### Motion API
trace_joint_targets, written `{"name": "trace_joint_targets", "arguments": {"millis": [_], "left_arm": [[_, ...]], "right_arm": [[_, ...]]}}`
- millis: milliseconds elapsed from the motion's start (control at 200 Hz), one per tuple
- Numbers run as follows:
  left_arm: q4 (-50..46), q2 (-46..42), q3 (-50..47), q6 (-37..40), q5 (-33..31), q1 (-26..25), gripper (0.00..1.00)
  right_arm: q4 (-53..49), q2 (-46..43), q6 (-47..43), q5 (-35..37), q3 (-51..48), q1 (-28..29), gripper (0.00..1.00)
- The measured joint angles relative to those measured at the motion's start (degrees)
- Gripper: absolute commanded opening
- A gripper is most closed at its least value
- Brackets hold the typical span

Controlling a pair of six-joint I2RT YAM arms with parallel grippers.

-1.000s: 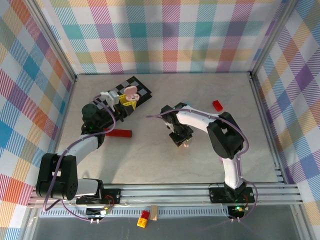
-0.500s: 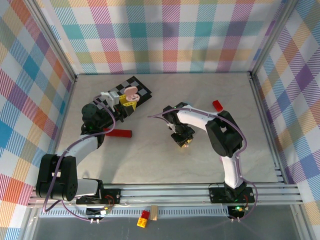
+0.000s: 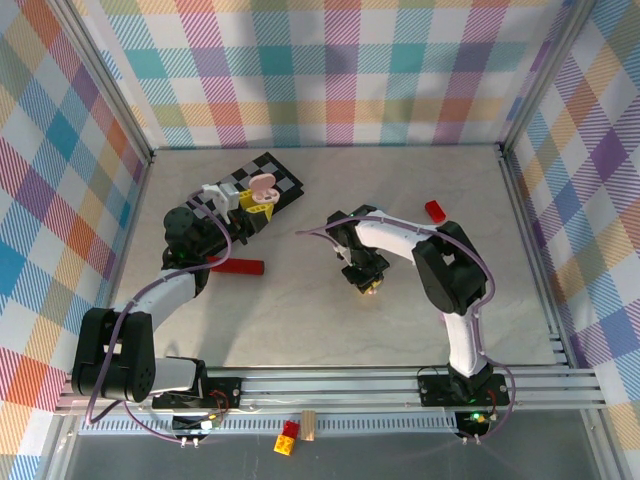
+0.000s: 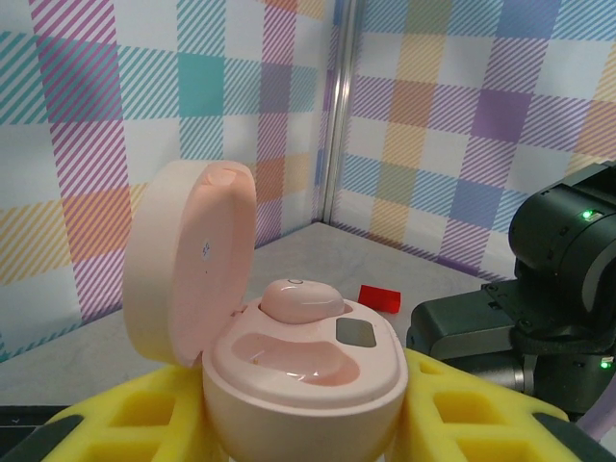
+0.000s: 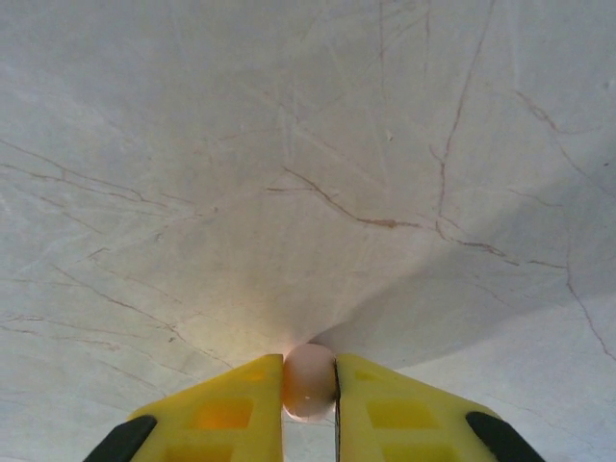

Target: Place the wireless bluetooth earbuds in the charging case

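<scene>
Pinching pink earbud (image 5: 309,382) across its round body, right gripper (image 5: 309,371) is holding narrow; earbud seeming light, slick; left gripper (image 4: 303,423) is clasping charging case (image 4: 298,371).

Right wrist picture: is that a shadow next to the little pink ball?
Right wrist view: yes, a soft grey shadow stretches right from the earbud held in the right gripper. Left wrist view: the case is evenly lit, no glare.

Walls (image 3: 330,70) of pastel plaid cloth stand on three sides of a pale, marble-look tabletop (image 3: 300,330) with thin brown veins. Aluminium posts (image 3: 115,92) mark the back corners. The light is even.
</scene>
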Motion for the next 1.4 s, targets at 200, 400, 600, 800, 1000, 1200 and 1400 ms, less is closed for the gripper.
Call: {"name": "trace_joint_targets", "arguments": {"millis": [200,400,600,800,1000,1200,1400], "left_arm": [[0.07,-0.02,-0.04,0.31,-0.22,-0.7,0.38],[0.07,-0.76,-0.09,2.4,-2.64,-4.07,0.37],[1.64,0.5,-0.07,4.35,-6.54,-9.77,0.37],[3.08,3.54,0.13,6.56,-11.17,-14.6,0.37],[2.43,4.81,2.29,10.4,-15.19,-18.53,0.37],[0.66,6.16,3.67,14.88,-19.04,-23.98,0.37],[-0.92,8.68,4.7,17.92,-20.11,-26.6,0.37]], "right_arm": [[4.09,-5.51,0.98,-2.6,-3.19,-1.44,0.18],[11.32,-17.55,3.06,-7.8,-8.35,-4.04,0.18],[21.49,-29.99,6.62,-17.09,-12.5,-7.65,0.19],[31.58,-37.07,11.8,-28.26,-15.32,-11.72,0.19],[38.84,-39.78,16.63,-36.68,-16.24,-14.01,0.19],[43.3,-40.54,20.0,-43.04,-16.24,-14.45,0.19],[47.32,-40.54,23.26,-48.61,-15.8,-14.45,0.19]]}}
